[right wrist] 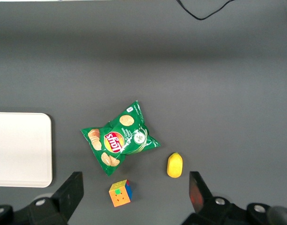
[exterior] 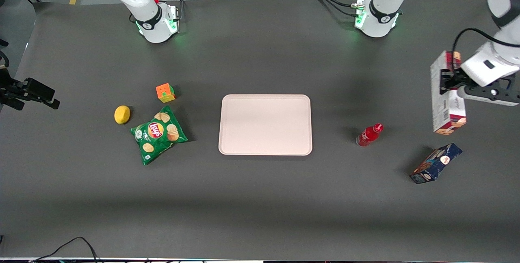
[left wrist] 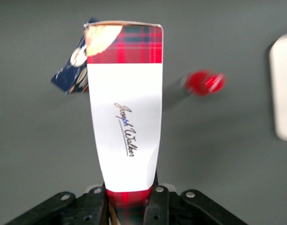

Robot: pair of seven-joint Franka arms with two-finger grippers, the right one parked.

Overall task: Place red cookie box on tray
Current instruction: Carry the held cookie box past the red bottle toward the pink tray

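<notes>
One carton, the red cookie box [exterior: 447, 94], is held in the gripper [exterior: 449, 81], fingers pinched on it between its ends, lifted off the table toward the working arm's end, well apart from the tray [exterior: 265, 125]. Between box and tray stands a red bottle [exterior: 369, 134] (upright, judging from the front view), and the dark blue cookie box [exterior: 436, 163] lies nearer the front camera than the held carton. Risk, as I judge it: the pinch lets the long carton swing or slip, and a low pass toward the tray could topple the bottle.
</notes>
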